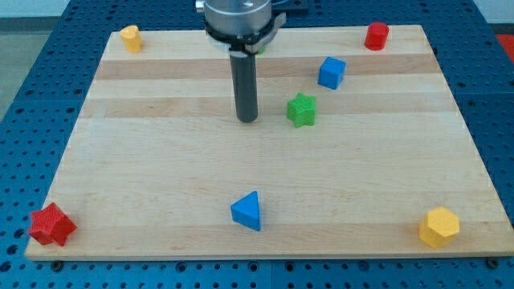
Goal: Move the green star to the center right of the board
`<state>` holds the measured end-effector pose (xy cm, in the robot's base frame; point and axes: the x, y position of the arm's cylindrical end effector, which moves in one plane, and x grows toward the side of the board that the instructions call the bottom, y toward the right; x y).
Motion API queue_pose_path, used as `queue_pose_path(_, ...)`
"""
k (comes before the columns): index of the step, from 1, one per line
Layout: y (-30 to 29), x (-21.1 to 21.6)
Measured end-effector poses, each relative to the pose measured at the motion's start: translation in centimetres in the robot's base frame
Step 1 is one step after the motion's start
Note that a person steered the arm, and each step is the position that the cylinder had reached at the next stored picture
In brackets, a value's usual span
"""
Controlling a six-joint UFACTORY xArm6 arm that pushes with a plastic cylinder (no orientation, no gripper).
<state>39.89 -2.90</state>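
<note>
Green star (302,110) upper-middle of board (161,177) – my tip (246,120) near its left, apart. No pincer, just rod. Blue cube (331,72) up-right of star.

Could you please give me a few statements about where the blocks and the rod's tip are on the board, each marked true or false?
1. My tip is to the view's left of the green star, not touching it. True.
2. The blue cube lies toward the view's bottom from the star. False: it lies up and to the right.
3. A blue triangular block sits near the board's bottom edge. True.
4. The red star is at the top right corner. False: it is at the bottom left.
</note>
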Motion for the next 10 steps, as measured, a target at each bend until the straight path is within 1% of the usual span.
queue_pose_path(1, 2.8, -0.9)
queue_pose_path(3, 5.1, 0.7)
queue_pose_path(7, 18.2, 0.7)
queue_pose_path(9, 21.3, 0.7)
queue_pose_path(10, 21.6, 0.2)
